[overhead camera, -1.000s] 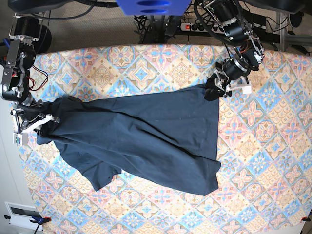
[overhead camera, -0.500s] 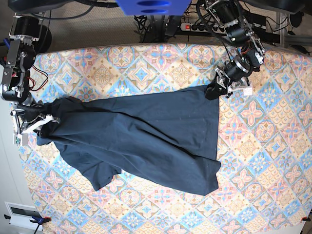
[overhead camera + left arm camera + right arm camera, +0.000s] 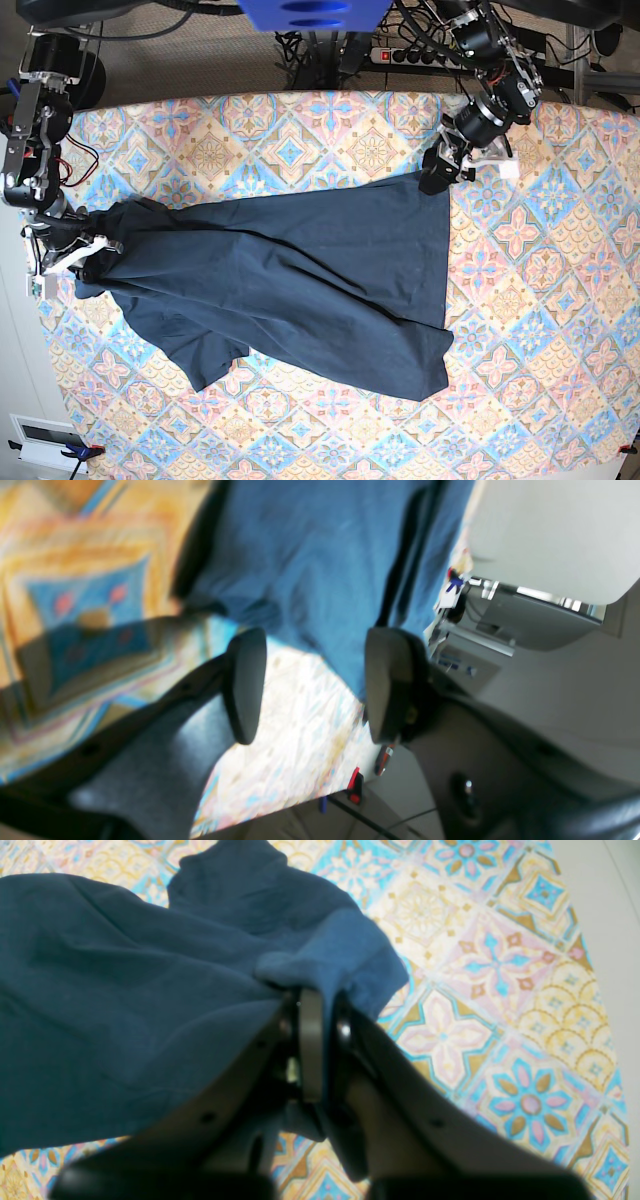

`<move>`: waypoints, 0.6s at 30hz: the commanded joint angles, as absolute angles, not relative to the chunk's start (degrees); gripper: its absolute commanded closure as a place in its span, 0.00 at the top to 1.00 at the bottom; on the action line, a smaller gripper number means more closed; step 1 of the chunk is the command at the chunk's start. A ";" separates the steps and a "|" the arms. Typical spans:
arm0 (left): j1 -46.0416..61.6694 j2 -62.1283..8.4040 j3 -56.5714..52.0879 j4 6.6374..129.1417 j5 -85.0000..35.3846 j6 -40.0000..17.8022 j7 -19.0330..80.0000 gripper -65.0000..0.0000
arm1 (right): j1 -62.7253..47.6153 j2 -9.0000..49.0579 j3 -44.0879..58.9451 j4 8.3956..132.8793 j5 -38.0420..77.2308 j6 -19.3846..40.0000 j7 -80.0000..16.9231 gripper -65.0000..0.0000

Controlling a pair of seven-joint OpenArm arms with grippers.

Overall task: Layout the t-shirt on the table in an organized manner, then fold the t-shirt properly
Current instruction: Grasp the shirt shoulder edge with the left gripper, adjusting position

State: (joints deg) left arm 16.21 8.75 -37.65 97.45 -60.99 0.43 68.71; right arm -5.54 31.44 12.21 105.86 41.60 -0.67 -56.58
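Observation:
The dark navy t-shirt (image 3: pixel 300 280) lies stretched slantwise across the patterned table (image 3: pixel 540 300), wrinkled, with a bunched end at the left. My right gripper (image 3: pixel 80 250) is at that left end. In the right wrist view it (image 3: pixel 320 1005) is shut on a fold of the t-shirt (image 3: pixel 125 990). My left gripper (image 3: pixel 437 175) hovers at the shirt's far right corner. In the left wrist view it (image 3: pixel 315 685) is open, with only the table (image 3: pixel 75 595) and the edge of the t-shirt (image 3: pixel 310 555) showing between its fingers (image 3: pixel 245 685).
A power strip (image 3: pixel 400 55) and cables lie on the floor behind the table. A white box (image 3: pixel 45 440) sits off the near left corner. A red clamp (image 3: pixel 355 780) grips the table's edge. Bare cloth (image 3: pixel 550 380) lies right of the shirt.
The left arm has shifted slightly toward the table's far edge, its gripper staying by the shirt's corner. The shirt and the right arm have not moved.

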 commanded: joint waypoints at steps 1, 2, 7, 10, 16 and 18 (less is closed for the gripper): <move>16.40 8.75 -37.76 97.89 -60.79 0.31 68.53 0.48 | -4.70 32.75 12.79 106.86 41.80 -0.48 -55.16 0.01; 16.40 8.84 -37.85 97.54 -60.53 0.48 68.53 0.48 | -4.70 32.75 12.79 106.86 41.80 -0.48 -55.16 0.01; 16.31 9.00 -37.93 96.92 -60.35 4.62 67.82 0.48 | -4.70 32.75 12.79 106.95 41.80 -0.48 -55.16 0.01; 16.22 9.00 -37.93 96.75 -60.35 4.79 66.24 0.48 | -4.70 32.75 12.79 107.74 41.80 -0.48 -55.16 0.01; 13.58 9.00 -37.93 96.40 -57.98 4.79 65.89 0.48 | -4.70 32.75 12.79 108.09 41.89 -0.48 -55.16 0.01; 11.82 9.00 -37.93 95.25 -57.19 4.79 65.89 0.48 | -4.70 32.75 12.79 108.09 41.98 -0.48 -55.16 0.01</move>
